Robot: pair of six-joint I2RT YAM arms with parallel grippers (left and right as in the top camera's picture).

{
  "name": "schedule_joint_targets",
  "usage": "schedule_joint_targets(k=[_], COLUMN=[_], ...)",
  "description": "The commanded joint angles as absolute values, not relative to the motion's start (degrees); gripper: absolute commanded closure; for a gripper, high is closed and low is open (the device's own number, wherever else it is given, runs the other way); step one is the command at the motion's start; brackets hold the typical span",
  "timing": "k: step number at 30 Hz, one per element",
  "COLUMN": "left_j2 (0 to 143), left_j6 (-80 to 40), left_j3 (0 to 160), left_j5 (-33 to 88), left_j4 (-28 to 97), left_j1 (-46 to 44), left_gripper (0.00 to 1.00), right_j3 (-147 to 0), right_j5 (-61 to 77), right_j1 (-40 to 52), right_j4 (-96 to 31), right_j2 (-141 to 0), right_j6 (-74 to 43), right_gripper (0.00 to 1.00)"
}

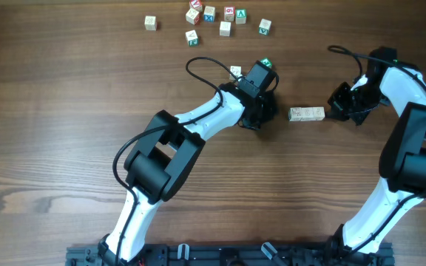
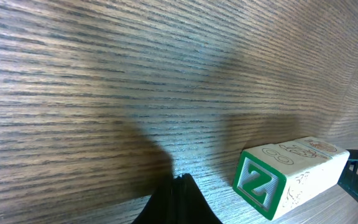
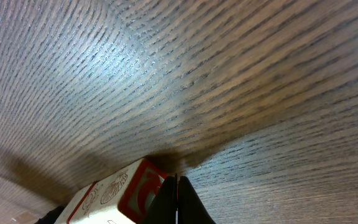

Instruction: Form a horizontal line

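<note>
The horizontal line [image 1: 306, 114] is a short bar of pale wooden cubes touching side by side, lying right of the table's middle. My left gripper [image 1: 267, 114] is shut and empty, just off the bar's left end. In the left wrist view its closed tips [image 2: 182, 178] sit a short gap from the bar's green Z end face [image 2: 260, 185]. My right gripper [image 1: 333, 108] is shut and empty at the bar's right end. The right wrist view shows its tips [image 3: 176, 181] right against the red-framed end face [image 3: 140, 190].
Several loose cubes with coloured symbols [image 1: 225, 28] lie scattered along the far edge. Two more cubes sit beside the left arm's wrist. The right arm's cable [image 1: 346, 53] loops over the table behind it.
</note>
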State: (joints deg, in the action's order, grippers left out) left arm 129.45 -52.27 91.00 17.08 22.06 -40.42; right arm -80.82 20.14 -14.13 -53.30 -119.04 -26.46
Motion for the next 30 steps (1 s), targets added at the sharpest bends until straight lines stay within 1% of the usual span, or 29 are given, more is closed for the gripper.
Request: schedule_joint_targets(k=[1,30], left_j2=[130.1,130.1], left_j6=[-52.8,-52.8], left_j3=[90.8,90.8], left_j5=[17.8,17.8], left_j4=[21.9,21.9], left_j1=[-40.3,-40.3], left_gripper=[0.96,0.96], right_j3=[-80.4,-80.4], right_j5=[22.0,23.7], right_j1=[-14.0,-14.0], right_j4=[-53.5,-54.2], right_j2=[-119.8,-119.8], right_j6=[-25.5,-24.0], right_gripper=[0.96,0.96])
